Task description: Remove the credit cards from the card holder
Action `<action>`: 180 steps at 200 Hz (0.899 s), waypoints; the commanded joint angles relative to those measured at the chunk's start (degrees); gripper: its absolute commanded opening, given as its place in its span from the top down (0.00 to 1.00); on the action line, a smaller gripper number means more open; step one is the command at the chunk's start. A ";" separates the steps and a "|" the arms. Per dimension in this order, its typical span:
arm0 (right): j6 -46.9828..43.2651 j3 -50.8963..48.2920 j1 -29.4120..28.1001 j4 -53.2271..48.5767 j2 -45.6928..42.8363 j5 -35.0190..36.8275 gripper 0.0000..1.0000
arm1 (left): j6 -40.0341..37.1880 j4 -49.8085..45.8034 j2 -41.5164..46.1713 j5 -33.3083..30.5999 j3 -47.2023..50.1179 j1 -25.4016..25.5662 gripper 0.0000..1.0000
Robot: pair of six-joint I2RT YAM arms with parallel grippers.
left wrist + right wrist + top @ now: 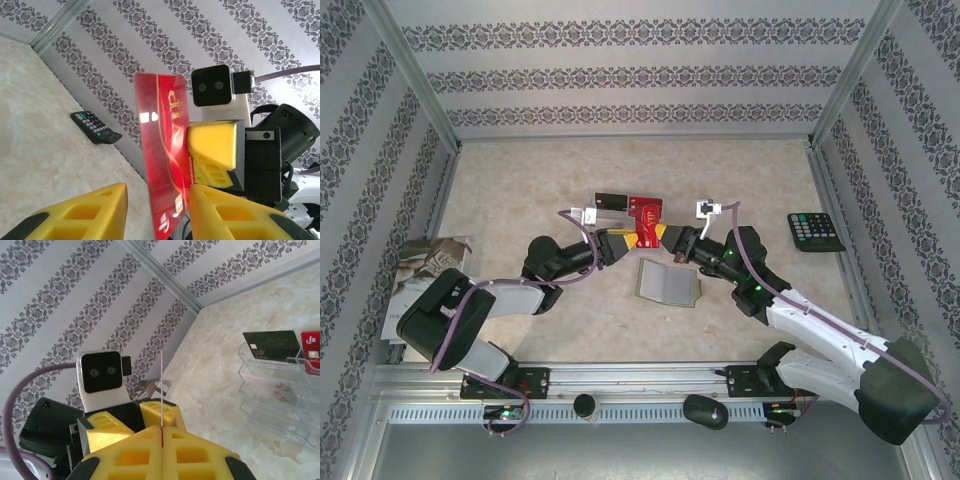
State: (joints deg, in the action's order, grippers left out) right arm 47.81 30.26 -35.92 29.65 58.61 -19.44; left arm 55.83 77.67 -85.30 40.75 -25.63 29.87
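**Top external view.** The right pincer [672,243] is clenching the red card [647,236] above the desk [520,180]. The left pincer [620,246] is facing it nose to nose, an arrangement judged to be a hand-over. The card holder [668,283] is lying open on the desk just nearer the arm bases, pale inside up, with nothing gripping it. The calculator [815,231] is sitting well apart at the right.

**Left wrist view.** The left pincer [157,200] is standing released, jaws spread, with the red card [162,145] between them. The card is sitting close to one finger and leaving a clear gap at the other. It is standing on edge, its long axis running up the frame with a slight tilt and the gold lettering following that axis. The right pincer's fingers [215,145] are gripping it by one side.

**Right wrist view.** The right pincer [162,432] is fully clenched, and the card is showing edge-on as a thin line rising from the seam. Its plane is lying along that seam, presenting both faces to the opposing jaws. Beyond, a clear tiered stand [267,390] is holding a black card [270,345] and a second red card [311,346], probably the collection point
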 commanded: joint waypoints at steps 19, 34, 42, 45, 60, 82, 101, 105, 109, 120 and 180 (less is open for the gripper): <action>-0.14 1.39 -1.77 4.29 2.93 -1.22 1.00 | 0.64 4.25 2.69 2.12 -1.12 -0.70 0.71; 0.21 1.28 -2.03 4.75 3.55 -1.10 1.00 | 0.85 4.25 2.87 1.96 -1.05 -0.77 0.78; 0.29 1.12 -2.21 4.76 3.72 -1.07 1.00 | 0.90 4.24 2.96 1.78 -0.89 -0.76 0.83; 0.33 1.06 -2.19 4.75 3.71 -1.07 1.00 | 0.94 4.25 2.98 1.71 -0.91 -0.77 0.85; 0.47 0.85 -2.18 4.48 3.71 -1.28 1.00 | 1.15 3.98 3.11 1.70 -1.12 -0.98 0.95; 0.48 0.55 -1.10 1.90 2.92 -2.67 0.86 | 1.60 0.77 2.98 4.13 -3.03 -2.23 1.00; 1.07 -2.49 2.93 -0.74 -0.49 -4.00 0.79 | -3.42 -14.96 5.09 9.99 -8.18 -3.97 1.00; 1.34 -3.29 4.00 -1.32 -1.51 -4.38 0.78 | -6.24 -20.61 5.68 11.71 -10.22 -4.09 1.00; 1.55 -4.11 5.15 -1.94 -2.54 -4.68 0.78 | -9.99 -28.50 6.29 13.43 -12.56 -4.32 1.00; 1.61 -5.70 7.78 -4.15 -5.37 -5.55 0.78 | -25.04 -54.16 8.12 13.29 -20.18 -3.89 1.00; 2.19 -12.15 13.92 -9.28 -13.19 -7.10 0.79 | -76.28 -116.81 0.50 -5.42 -53.21 -1.51 1.00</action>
State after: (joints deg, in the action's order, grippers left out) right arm 48.99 20.82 -23.70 21.74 46.52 -24.05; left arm 5.76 -9.19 -81.25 41.89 -71.48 27.11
